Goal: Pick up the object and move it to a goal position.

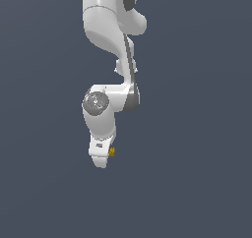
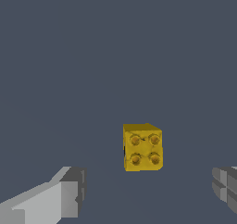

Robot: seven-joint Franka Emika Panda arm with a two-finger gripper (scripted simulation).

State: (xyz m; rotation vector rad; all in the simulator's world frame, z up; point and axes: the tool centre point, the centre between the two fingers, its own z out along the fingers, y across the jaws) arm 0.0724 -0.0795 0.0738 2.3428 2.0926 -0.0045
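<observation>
The object [image 2: 142,147] is a small yellow-gold block with four darker studs on its face. It lies on the plain grey floor. In the wrist view it sits between my two fingers [image 2: 65,195], about midway, and touches neither. My gripper [image 2: 148,193] is open and empty around it. In the exterior view only a sliver of the object [image 1: 112,152] shows, at the exterior view's right of my white gripper [image 1: 100,159], which hangs low over the floor and hides the rest.
The white arm [image 1: 110,40] comes down from the top of the exterior view. The grey floor [image 1: 197,183] spreads all around with nothing else showing on it.
</observation>
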